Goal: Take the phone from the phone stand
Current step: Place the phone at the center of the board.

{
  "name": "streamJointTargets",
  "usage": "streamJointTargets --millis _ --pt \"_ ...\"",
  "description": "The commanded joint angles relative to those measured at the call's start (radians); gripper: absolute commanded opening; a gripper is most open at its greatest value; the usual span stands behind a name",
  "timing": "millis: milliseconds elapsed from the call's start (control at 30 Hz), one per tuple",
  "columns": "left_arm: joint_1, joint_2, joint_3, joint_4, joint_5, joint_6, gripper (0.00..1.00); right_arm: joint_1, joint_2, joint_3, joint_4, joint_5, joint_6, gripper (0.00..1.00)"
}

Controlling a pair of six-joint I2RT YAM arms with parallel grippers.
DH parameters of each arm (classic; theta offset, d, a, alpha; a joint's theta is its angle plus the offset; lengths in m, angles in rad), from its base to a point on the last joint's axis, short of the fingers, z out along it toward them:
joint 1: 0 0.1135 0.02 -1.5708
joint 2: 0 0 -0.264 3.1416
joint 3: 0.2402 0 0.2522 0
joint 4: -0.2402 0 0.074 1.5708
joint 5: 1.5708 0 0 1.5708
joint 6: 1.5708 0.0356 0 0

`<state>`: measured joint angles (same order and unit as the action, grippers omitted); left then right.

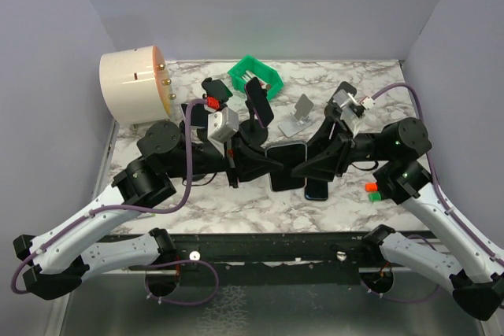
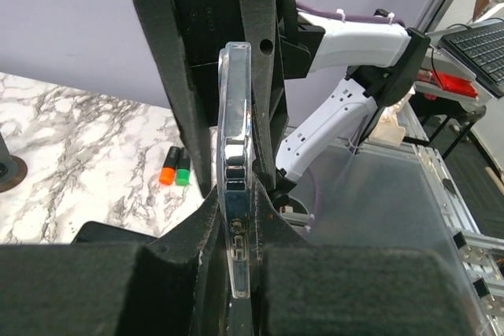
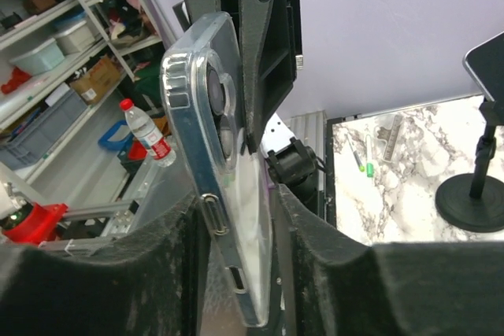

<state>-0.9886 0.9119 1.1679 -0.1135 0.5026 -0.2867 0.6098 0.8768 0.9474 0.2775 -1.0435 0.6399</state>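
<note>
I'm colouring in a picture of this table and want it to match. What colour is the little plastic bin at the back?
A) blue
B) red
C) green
C: the plastic bin shows bright green in the top view.

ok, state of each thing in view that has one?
phone: in a clear case, held between both grippers, off any stand.
left gripper: shut on the phone.
right gripper: fingers straddle the phone, contact unclear.
silver stand: empty.
second phone: propped upright further back, not gripped.
</note>
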Motion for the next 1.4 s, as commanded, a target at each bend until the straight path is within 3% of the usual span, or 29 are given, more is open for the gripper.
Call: streamJointTargets --millis 0,133,167,233,400,433,600,700,767,1133,1367 --pt "-0.002 -0.011 -0.005 0.070 -0.032 0.001 0.00 0.007 -0.001 -0.016 0.041 -0.016 0.019 0.35" --pt "-0.002 -0.016 -0.010 0.069 -0.054 0.005 0.02 0.008 -0.015 -0.025 0.062 -0.008 0.025 0.15" --pt "-0.002 -0.019 -0.012 0.069 -0.061 0.009 0.12 0.008 -0.022 -0.028 0.064 -0.002 0.026 0.11" --pt "-0.002 -0.027 -0.017 0.061 -0.082 0.024 0.40 0.008 -0.042 -0.037 0.055 0.014 0.011 0.01" --pt "-0.002 -0.078 -0.037 0.010 -0.229 0.071 0.91 0.008 -0.114 -0.040 -0.092 0.103 -0.095 0.00" --pt "-0.002 -0.159 -0.079 0.011 -0.390 0.105 0.99 0.008 -0.188 -0.064 -0.196 0.198 -0.151 0.00" --pt "-0.002 -0.308 -0.199 0.105 -0.622 0.217 0.99 0.008 -0.309 -0.148 -0.420 0.571 -0.201 0.00" --pt "-0.002 -0.343 -0.246 0.151 -0.670 0.307 0.99 0.008 -0.325 -0.215 -0.565 0.808 -0.154 0.00" --pt "-0.002 -0.353 -0.275 0.163 -0.686 0.360 0.99 0.008 -0.318 -0.260 -0.631 0.878 -0.125 0.00" --pt "-0.002 -0.564 -0.547 0.318 -0.753 0.453 0.99 0.009 -0.230 -0.440 -0.491 0.828 -0.004 0.00" --pt "-0.002 -0.635 -0.591 0.264 -0.812 0.413 0.99 0.009 -0.072 -0.483 -0.322 0.795 0.050 0.00"
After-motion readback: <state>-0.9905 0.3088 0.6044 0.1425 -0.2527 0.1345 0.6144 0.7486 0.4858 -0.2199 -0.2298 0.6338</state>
